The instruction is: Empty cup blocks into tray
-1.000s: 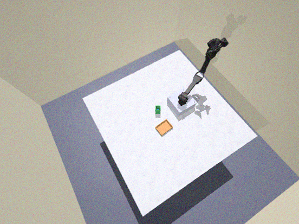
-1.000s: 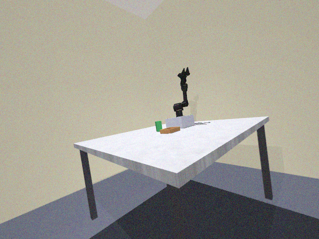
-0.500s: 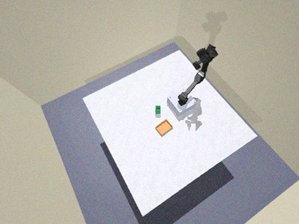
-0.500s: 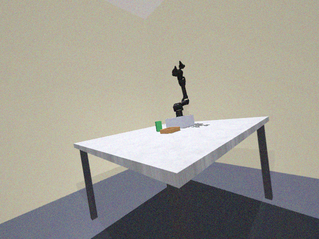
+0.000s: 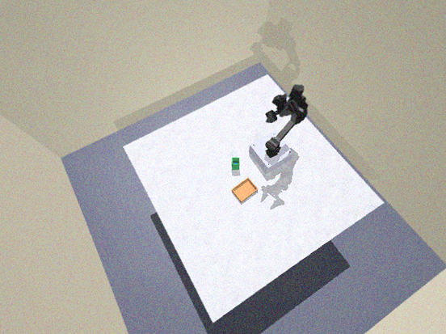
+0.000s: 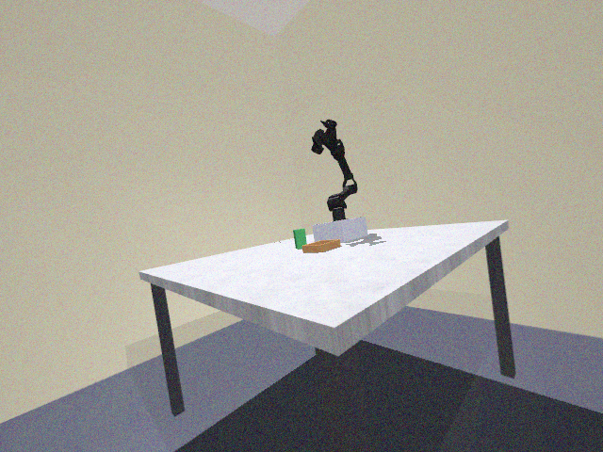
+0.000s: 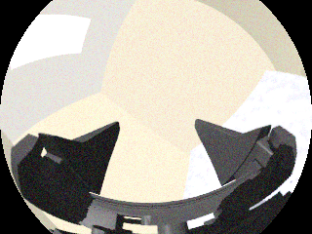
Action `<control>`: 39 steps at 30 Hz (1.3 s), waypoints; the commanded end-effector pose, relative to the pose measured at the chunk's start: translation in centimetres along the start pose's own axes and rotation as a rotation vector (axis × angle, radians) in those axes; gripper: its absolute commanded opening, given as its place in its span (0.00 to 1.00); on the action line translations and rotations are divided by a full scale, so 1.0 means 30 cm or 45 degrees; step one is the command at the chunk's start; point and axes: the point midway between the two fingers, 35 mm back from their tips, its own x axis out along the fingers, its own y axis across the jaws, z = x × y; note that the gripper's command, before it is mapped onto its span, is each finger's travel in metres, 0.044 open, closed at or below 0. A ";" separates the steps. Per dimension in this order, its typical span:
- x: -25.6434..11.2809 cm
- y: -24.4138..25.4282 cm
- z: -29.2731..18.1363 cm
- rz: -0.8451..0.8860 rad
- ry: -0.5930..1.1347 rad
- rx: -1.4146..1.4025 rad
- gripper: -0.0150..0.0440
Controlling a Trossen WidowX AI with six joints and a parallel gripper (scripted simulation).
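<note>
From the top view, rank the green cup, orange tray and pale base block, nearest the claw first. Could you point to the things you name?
From the claw (image 5: 273,108) (image 6: 319,136) (image 7: 158,124):
1. Pale base block (image 5: 259,152) (image 6: 340,231), under the arm
2. Green cup (image 5: 236,165) (image 6: 300,239), left of the block
3. Orange tray (image 5: 244,190) (image 6: 321,247), below the cup in view

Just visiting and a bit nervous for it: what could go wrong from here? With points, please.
The green cup (image 5: 236,164) (image 6: 300,238) stands upright close to the orange tray (image 5: 244,190) (image 6: 321,246), so the arm might bump the tray while reaching.

The open hand (image 7: 158,124) is high above the table (image 5: 224,240) (image 6: 311,286); a careless descent could knock the cup over and spill its blocks outside the tray.
</note>
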 end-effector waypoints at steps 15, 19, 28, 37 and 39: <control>0.211 -0.532 -0.187 -0.644 0.107 -0.333 1.00; 0.216 -0.671 -0.240 -0.798 0.153 -0.409 1.00; 0.155 -0.971 -0.359 -1.136 0.288 -0.596 1.00; 0.002 -1.230 -0.467 -1.455 0.468 -0.802 1.00; -0.039 -1.276 -0.487 -1.517 0.511 -0.846 1.00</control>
